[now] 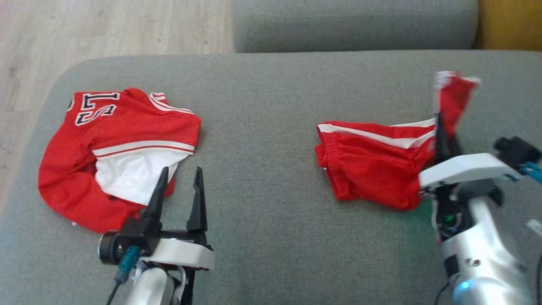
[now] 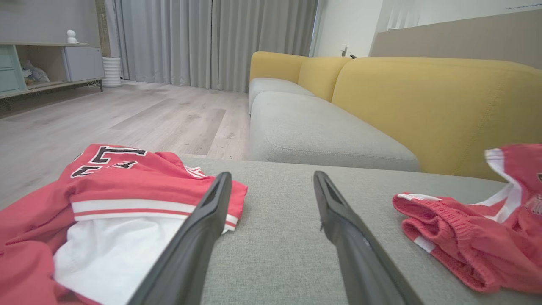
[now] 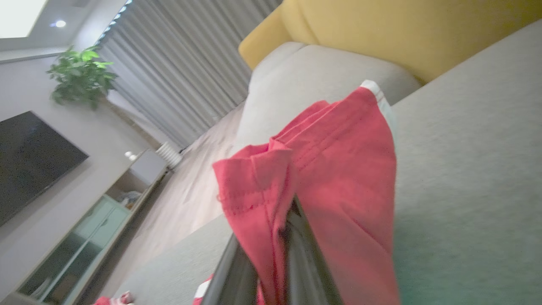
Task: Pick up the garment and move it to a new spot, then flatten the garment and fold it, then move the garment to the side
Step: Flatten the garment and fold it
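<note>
A red garment with white stripes, a pair of shorts [image 1: 372, 169], lies bunched on the right of the grey cushion [image 1: 271, 237]. My right gripper [image 1: 440, 125] is shut on one edge of it and holds that corner raised, so the cloth drapes over the fingers in the right wrist view [image 3: 338, 169]. A red and white jersey [image 1: 127, 127] with black lettering lies crumpled at the left. My left gripper [image 1: 181, 171] stands open just right of the jersey's white part, nothing between its fingers [image 2: 203, 237]. The shorts [image 2: 465, 228] show at the right of the left wrist view.
The cushion's rounded left edge drops to a wooden floor [image 1: 106, 25]. Another grey seat [image 1: 355, 21] lies beyond, with a yellow backrest [image 2: 423, 106] to the right. Bare grey fabric separates the two garments.
</note>
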Controlling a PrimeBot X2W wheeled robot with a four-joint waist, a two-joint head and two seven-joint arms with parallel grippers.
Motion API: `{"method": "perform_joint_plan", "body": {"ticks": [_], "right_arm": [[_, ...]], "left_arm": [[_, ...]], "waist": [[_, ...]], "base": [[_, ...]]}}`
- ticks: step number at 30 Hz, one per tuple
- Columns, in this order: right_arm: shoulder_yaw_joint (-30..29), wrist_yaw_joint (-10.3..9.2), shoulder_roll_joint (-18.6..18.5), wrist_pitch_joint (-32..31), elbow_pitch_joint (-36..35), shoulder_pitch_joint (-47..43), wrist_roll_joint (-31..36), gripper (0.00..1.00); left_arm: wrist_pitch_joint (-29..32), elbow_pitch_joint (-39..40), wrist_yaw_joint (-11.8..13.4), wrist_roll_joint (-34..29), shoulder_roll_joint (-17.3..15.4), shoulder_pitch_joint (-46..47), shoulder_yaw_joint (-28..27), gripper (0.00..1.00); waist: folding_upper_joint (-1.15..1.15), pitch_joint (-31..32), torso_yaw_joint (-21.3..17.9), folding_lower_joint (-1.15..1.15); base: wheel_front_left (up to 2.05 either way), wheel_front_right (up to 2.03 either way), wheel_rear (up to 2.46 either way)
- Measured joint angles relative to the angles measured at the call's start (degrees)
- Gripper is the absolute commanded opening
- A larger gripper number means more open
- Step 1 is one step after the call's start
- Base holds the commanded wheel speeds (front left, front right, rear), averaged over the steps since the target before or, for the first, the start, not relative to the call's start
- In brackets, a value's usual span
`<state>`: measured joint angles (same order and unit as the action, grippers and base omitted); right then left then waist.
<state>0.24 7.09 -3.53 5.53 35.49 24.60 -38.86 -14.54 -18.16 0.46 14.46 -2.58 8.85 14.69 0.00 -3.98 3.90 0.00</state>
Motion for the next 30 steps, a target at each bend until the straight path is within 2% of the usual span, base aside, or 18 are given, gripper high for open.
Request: {"method": "perform_joint_plan", "body": {"ticks": [14,19,26,27,28,29,30], "right_arm": [[24.47,0.0,0.0,2.12,2.54,-0.56,-8.78,0.0],[30.75,0.0,0.0,2.19,5.56,0.32,-8.56,0.0],[40.0,0.0,-0.07,2.03,13.19,4.23,-2.77,0.0],[40.58,0.0,-0.09,2.09,14.33,4.33,-2.34,0.49],[41.1,0.0,-0.1,2.31,15.5,4.33,-1.81,0.49],[41.38,0.0,-0.1,2.74,16.79,4.33,-1.41,1.0],[41.42,0.0,-0.1,3.31,17.86,4.33,-1.24,1.0]], "left_arm": [[0.0,-0.6,0.08,0.18,-0.01,-1.26,0.43,1.0],[0.0,-0.62,0.08,0.18,-0.01,-1.21,0.42,1.0],[0.0,-0.81,0.08,0.16,-0.01,-1.19,0.36,1.0],[0.0,-0.93,0.08,0.18,-0.01,-1.19,0.37,1.0],[0.01,-1.03,0.1,0.18,-0.02,-1.19,0.37,1.0],[0.0,-1.05,0.13,0.18,-0.02,-1.19,0.37,1.0],[0.0,-1.04,0.13,0.18,-0.02,-1.19,0.37,1.0]], "waist": [[0.0,1.76,2.95,0.0],[0.0,1.44,3.37,0.0],[0.0,1.0,3.73,0.01],[0.0,1.03,3.77,0.01],[0.0,1.07,3.79,0.0],[0.0,1.1,3.77,0.0],[0.0,1.11,3.71,0.0]], "base": [[0.0,0.0,0.0],[0.0,0.0,0.0],[0.0,0.0,0.0],[0.0,0.0,0.0],[0.0,0.0,0.0],[0.0,0.0,0.0],[0.0,0.0,0.0]]}}
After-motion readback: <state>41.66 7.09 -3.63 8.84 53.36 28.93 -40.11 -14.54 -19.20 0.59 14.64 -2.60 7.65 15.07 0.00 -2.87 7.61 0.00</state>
